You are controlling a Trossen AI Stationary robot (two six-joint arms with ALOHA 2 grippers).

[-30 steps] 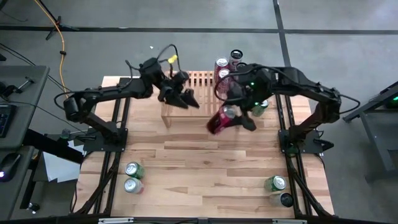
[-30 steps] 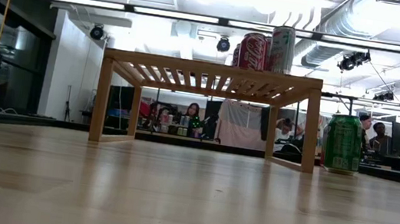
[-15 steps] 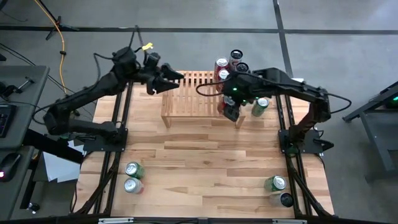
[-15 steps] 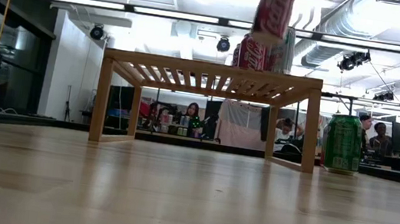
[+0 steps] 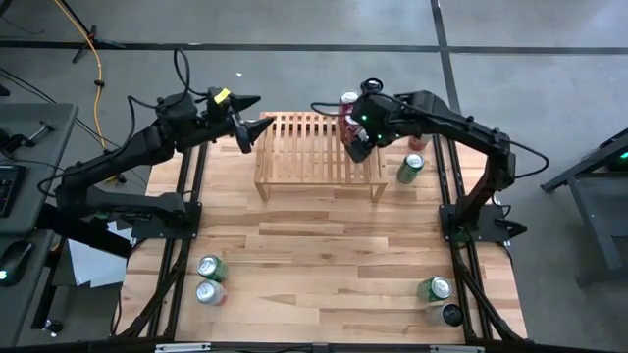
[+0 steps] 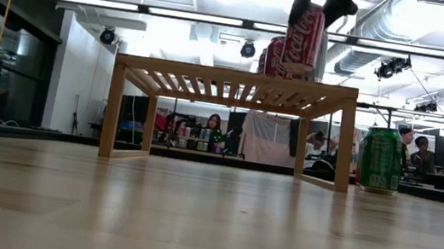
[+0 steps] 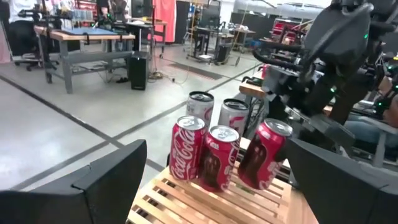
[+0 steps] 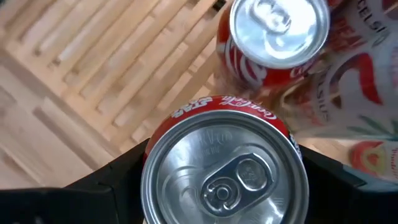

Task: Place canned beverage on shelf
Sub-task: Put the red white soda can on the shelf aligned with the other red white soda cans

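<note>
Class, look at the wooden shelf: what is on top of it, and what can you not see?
On the shelf, red cans cluster at one end. The right gripper holds another red can above the slats. Whether that can touches them is unclear, and the can count is partly hidden.

The low light-wood slatted shelf [image 5: 316, 147] has most of its top bare, from its left end across the middle. Its right far corner is crowded: upright red and pale cans [image 7: 200, 147] cluster there, with the right claw [image 5: 357, 143] holding a red cola can [image 6: 305, 34] just beside them. A green can [image 5: 410, 169] blocks the desk [image 5: 324, 265] beside the shelf's right leg.
</note>
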